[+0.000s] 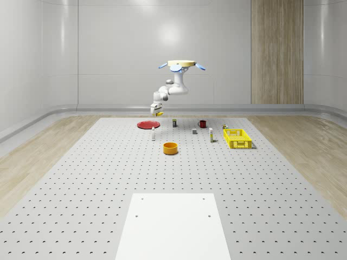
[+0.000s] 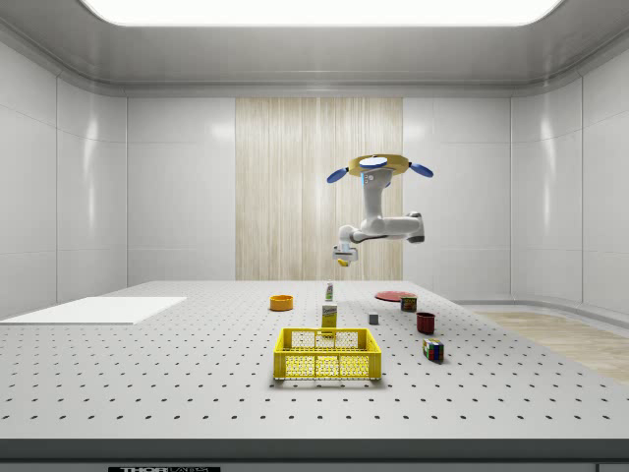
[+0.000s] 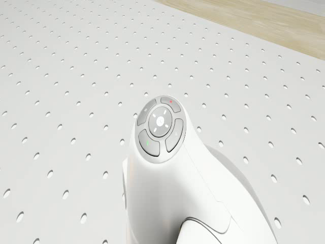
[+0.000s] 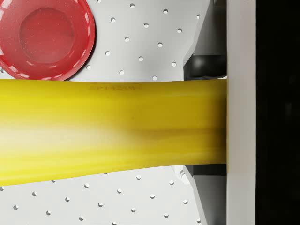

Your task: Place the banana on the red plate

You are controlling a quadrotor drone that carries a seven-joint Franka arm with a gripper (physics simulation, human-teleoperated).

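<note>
Banana: pinched in end effector, airborne near red plate; drone hovering over desk.

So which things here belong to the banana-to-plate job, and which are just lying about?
Job:
banana, held in the gripper, in the air
red plate, bare, on the table

Lying about:
orange bowl
yellow basket
dark red mug
Rubik's cube
white panel

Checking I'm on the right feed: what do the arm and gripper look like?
The glossy white, rounded arm hangs from a yellow-disc drone with blue rotors. A grey button pad bears red and green marks. The white gripper has pale, flat fingers.
</note>
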